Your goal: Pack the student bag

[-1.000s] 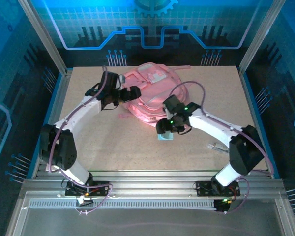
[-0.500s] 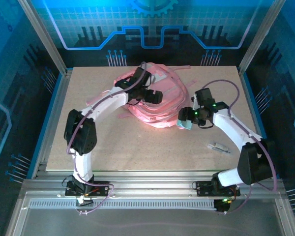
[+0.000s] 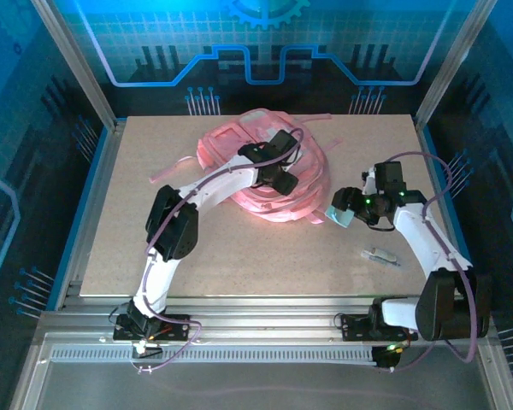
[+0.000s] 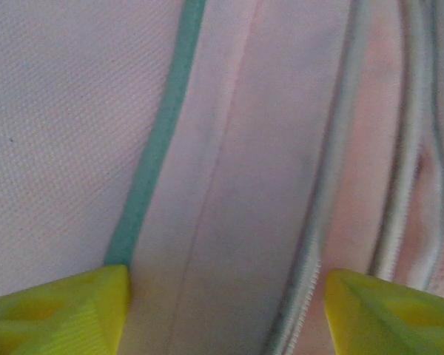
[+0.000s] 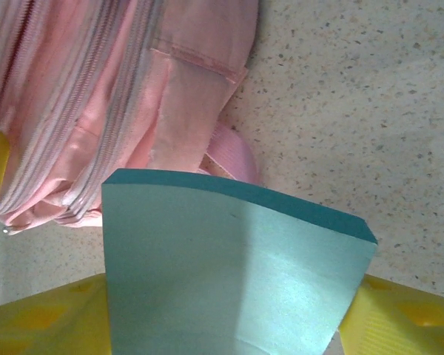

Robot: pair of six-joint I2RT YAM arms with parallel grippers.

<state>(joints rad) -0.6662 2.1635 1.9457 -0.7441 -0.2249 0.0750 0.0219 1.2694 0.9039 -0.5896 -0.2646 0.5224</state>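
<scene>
i hold a teal pad (image 5: 237, 266) in the right gripper (image 3: 342, 212); bag (image 3: 227, 141) just left, left gripper (image 3: 282, 182) open atop it.

text: none readable | labels, brands: none readable | numbers, signs: none readable

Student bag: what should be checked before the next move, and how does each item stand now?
1. Teal block clamped in right gripper: ok.
2. Left gripper over student bag, jaws apart: ok.
3. Left fingers pinching fabric: cannot tell.
4. Bag opening wide enough for the block: cannot tell.
5. Small grey item lying on the table, unpacked: not ok.
</scene>
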